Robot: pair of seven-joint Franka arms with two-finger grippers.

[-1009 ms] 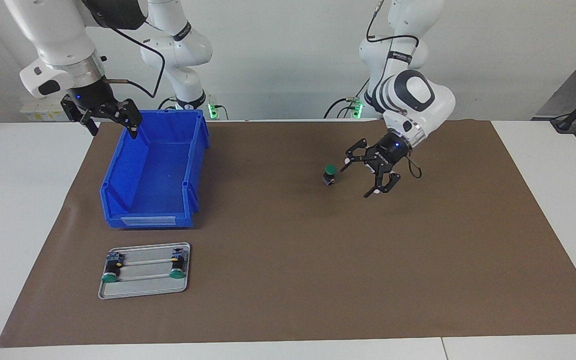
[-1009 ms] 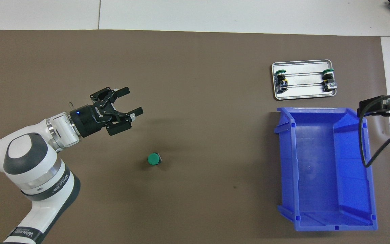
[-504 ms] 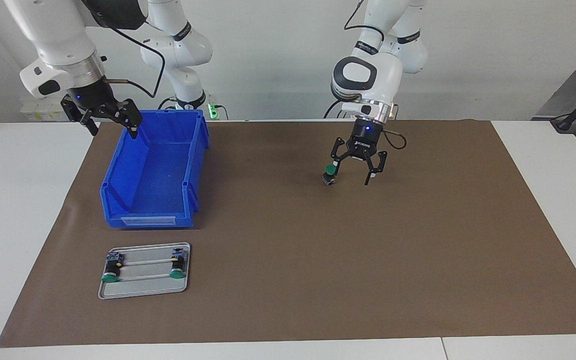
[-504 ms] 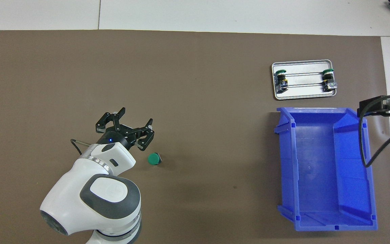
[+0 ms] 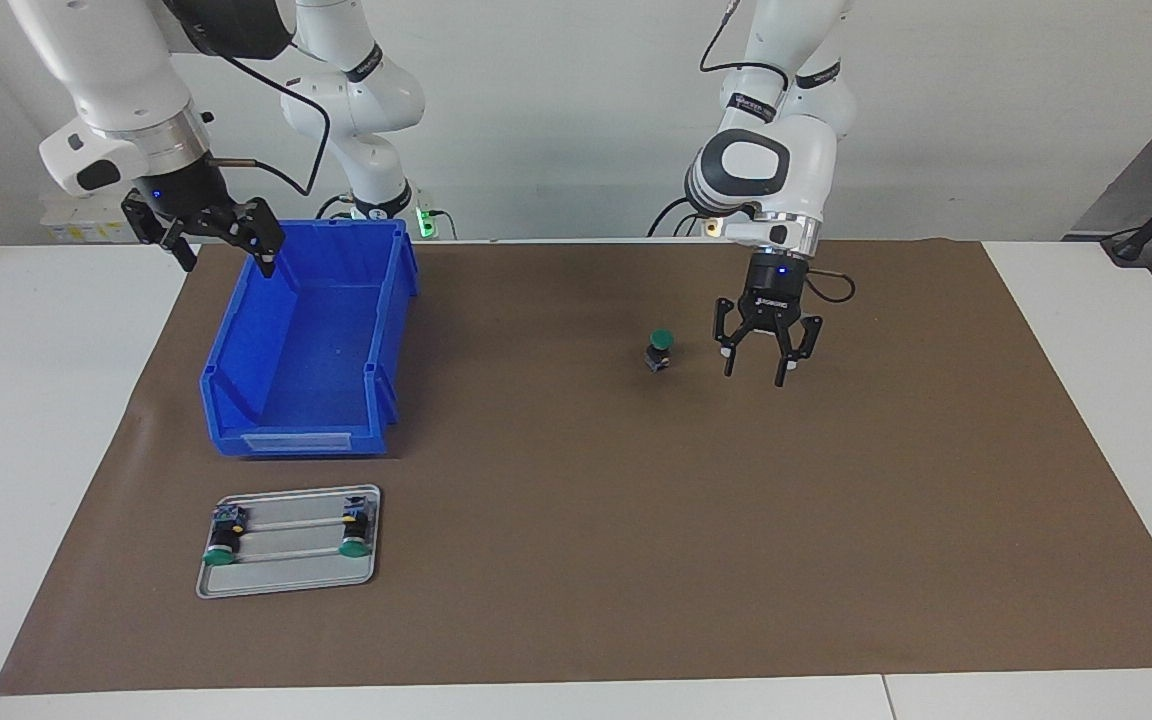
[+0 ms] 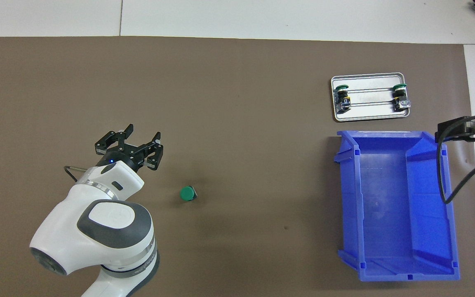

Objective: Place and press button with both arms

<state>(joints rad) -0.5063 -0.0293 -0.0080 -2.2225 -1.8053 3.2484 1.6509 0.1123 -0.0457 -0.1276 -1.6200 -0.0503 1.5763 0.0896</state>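
The button [image 5: 659, 347] stands upright on the brown mat, green cap up; it also shows in the overhead view [image 6: 187, 193]. My left gripper [image 5: 753, 377] is tilted, open and empty. It hangs well above the mat beside the button, toward the left arm's end of the table, and is apart from it; the overhead view shows the left gripper [image 6: 144, 130] too. My right gripper [image 5: 227, 262] is open and empty and waits high over the blue bin's [image 5: 306, 440] end nearest the tray. Only part of the right gripper [image 6: 464, 130] shows from overhead.
A flat grey metal tray [image 5: 286, 582] lies farther from the robots than the bin. It holds two more green-capped buttons [image 5: 221, 545] [image 5: 355, 535] lying on their sides. The blue bin [image 6: 394, 273] and the tray [image 6: 367, 118] sit toward the right arm's end.
The left gripper turned but stayed tilted, came close to the button, then moved away toward the left arm's end. The button and the right arm have not moved.
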